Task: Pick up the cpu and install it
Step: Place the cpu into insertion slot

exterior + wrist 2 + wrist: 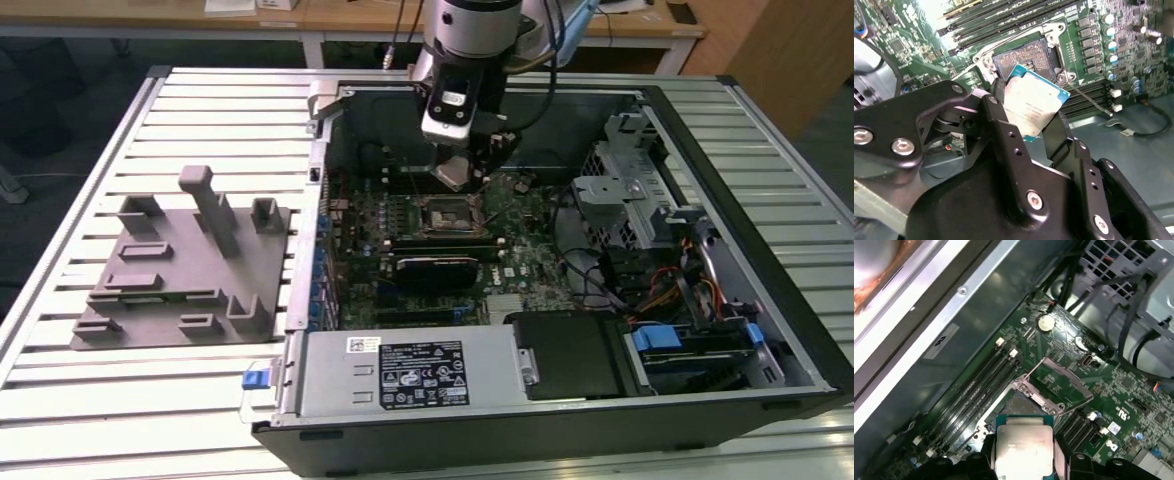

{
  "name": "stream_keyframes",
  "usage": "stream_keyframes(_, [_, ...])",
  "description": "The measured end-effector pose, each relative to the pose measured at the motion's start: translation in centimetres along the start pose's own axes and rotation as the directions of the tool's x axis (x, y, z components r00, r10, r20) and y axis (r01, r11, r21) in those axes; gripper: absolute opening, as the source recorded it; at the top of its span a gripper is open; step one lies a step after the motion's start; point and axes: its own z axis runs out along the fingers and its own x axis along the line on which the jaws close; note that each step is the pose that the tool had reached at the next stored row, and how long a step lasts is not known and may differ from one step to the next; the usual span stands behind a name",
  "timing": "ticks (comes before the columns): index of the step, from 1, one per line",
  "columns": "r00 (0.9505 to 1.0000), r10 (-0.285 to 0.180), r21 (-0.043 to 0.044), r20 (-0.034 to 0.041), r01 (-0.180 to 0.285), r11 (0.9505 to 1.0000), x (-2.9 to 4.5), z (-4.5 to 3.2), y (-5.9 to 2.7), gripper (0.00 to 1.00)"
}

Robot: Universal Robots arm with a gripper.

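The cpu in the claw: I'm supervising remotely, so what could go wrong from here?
The claw grips the cpu by its edges above the open socket, and the chip looks out of line with it; it may slip or seat skewed and bend contacts. The raised load plate stands close and could catch the chip.

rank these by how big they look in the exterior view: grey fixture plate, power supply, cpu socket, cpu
1. grey fixture plate
2. power supply
3. cpu socket
4. cpu, raised above the board, so less sure
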Motion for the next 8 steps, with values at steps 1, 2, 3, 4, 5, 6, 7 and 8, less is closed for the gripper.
stream_keyframes(1, [0.9999, 0.014, -0.0002, 0.0007, -0.014, 0.9999, 0.00, 0.00, 0.00, 0.54])
stream_keyframes(2, [0.9996, 0.029, -0.0003, 0.0014, -0.029, 0.9996, 0.00, 0.00, 0.00, 0.54])
stream_keyframes(3, [0.9991, 0.042, -0.0005, 0.0021, -0.042, 0.9991, 0.00, 0.00, 0.00, 0.54])
stream_keyframes(4, [0.9985, 0.055, -0.0006, 0.0028, -0.055, 0.9985, 0.00, 0.00, 0.00, 0.54])
stream_keyframes(5, [0.9977, 0.068, -0.0008, 0.0034, -0.068, 0.9977, 0.00, 0.00, 0.00, 0.54])
stream_keyframes(6, [0.9967, 0.081, -0.0010, 0.0040, -0.081, 0.9967, 0.00, 0.00, 0.00, 0.54])
stream_keyframes(7, [0.9956, 0.094, -0.0012, 0.0046, -0.094, 0.9956, 0.00, 0.00, 0.00, 0.54])
stream_keyframes(8, [0.9943, 0.106, -0.0014, 0.0053, -0.106, 0.9943, 0.00, 0.00, 0.00, 0.54])
